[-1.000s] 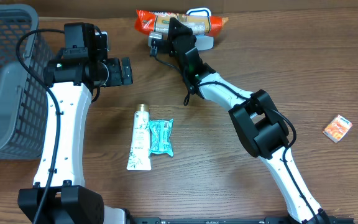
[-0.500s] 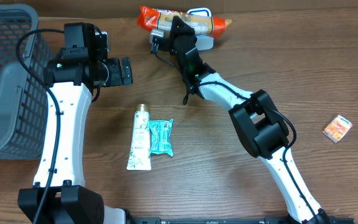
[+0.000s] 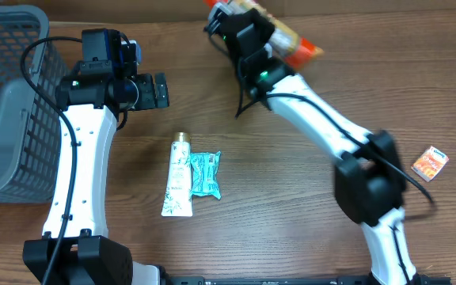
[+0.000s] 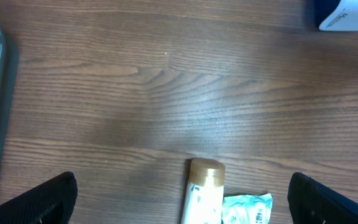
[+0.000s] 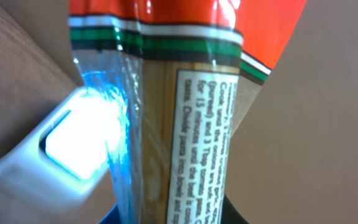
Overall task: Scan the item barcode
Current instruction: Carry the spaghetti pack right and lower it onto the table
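The orange packet is gripped between the nearly closed fingers of the right gripper, well beyond the tube and to its right. The left gripper is spread wide and empty, just beyond the tube.

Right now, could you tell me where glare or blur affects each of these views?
Right wrist: the scanner has a lit window that blows out to white, and the orange packet fills the frame, its print legible but slightly soft. Overhead: even light, only soft shadows, the packet a little smeared. Left wrist: the table grain is crisp, with no glare, and the tube is sharp.
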`<action>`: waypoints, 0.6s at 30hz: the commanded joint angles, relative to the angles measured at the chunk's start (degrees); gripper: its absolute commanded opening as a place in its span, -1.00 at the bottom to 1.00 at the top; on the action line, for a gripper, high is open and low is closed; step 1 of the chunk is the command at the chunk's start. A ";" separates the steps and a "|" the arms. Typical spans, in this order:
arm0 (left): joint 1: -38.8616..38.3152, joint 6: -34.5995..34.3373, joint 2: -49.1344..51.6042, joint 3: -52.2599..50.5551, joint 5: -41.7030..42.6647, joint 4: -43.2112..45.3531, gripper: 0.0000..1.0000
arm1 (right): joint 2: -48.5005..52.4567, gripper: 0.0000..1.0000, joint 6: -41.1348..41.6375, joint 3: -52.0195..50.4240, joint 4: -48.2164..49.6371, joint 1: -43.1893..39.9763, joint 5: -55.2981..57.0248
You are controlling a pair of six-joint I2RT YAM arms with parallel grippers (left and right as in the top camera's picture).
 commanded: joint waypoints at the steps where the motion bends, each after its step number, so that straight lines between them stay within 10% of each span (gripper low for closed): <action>1: -0.76 -0.79 -0.26 0.66 -0.33 0.26 0.99 | -9.97 -0.93 25.42 2.99 -11.63 -1.09 1.79; 9: -0.76 -0.79 -0.26 0.66 -0.33 0.24 1.00 | -11.78 -0.93 40.46 1.33 -48.17 -10.58 -25.99; 18: -0.76 -0.79 -0.26 0.66 -0.33 0.26 0.99 | -11.78 -0.93 42.23 -13.64 -54.05 -22.91 -28.24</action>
